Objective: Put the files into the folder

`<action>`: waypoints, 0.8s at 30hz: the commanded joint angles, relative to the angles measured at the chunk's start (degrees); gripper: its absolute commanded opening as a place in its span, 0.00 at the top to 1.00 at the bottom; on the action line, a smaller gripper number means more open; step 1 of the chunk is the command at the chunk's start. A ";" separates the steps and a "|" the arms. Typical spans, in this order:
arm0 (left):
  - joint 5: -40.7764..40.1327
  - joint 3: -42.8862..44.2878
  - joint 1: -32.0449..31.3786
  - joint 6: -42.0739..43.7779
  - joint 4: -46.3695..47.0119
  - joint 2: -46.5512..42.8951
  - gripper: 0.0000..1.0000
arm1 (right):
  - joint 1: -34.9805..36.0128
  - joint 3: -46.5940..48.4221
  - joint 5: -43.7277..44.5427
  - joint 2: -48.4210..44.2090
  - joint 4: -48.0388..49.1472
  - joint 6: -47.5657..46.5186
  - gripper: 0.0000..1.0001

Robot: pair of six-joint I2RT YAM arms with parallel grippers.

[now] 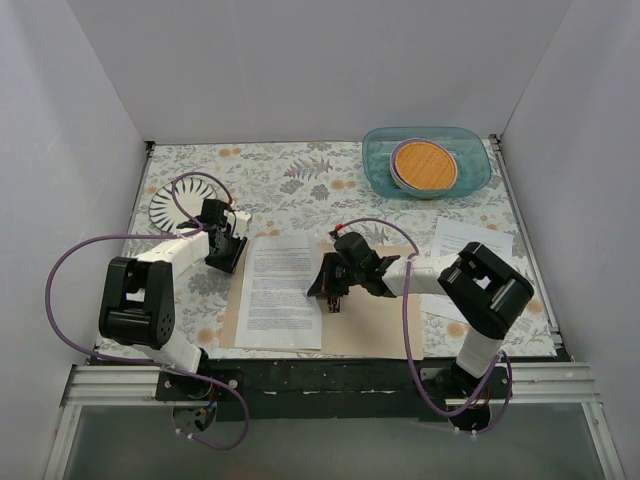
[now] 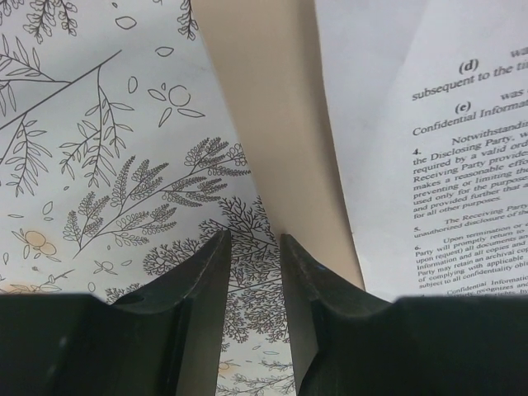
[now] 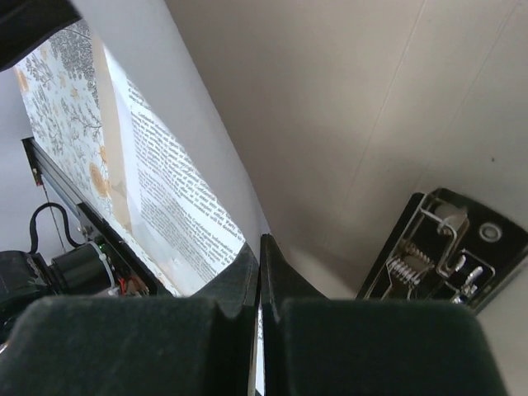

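Note:
The folder (image 1: 375, 320) lies open and flat, tan-brown, with a metal spine clip (image 1: 333, 304). One file (image 1: 283, 290) lies on its left cover. My right gripper (image 1: 330, 285) is shut on that sheet's right edge. In the right wrist view, the sheet (image 3: 165, 194) curves up from the folder (image 3: 371, 107) into my right gripper (image 3: 260, 243), beside the clip (image 3: 445, 247). Another file (image 1: 470, 240) lies on the table partly under my right arm. My left gripper (image 1: 225, 250) is open and empty by the folder's far left corner. The left wrist view shows my left gripper (image 2: 254, 239) over the tablecloth, with the cover (image 2: 264, 124) and sheet (image 2: 429, 165) just ahead.
A teal bowl (image 1: 470, 175) holding plates and an orange disc stands at the back right. A white patterned plate (image 1: 165, 205) lies at the back left, behind my left gripper. White walls enclose the floral tablecloth on three sides.

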 commanded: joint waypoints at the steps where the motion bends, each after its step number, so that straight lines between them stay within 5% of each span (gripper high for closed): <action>1: 1.74 -2.05 -0.17 -0.66 -3.49 -0.41 0.70 | 0.91 3.76 -1.18 2.88 1.08 1.72 0.99; 24: 2.09 -2.58 -0.17 -1.19 -3.93 -0.76 0.71 | -2.34 7.37 4.36 1.83 -7.97 -4.78 0.99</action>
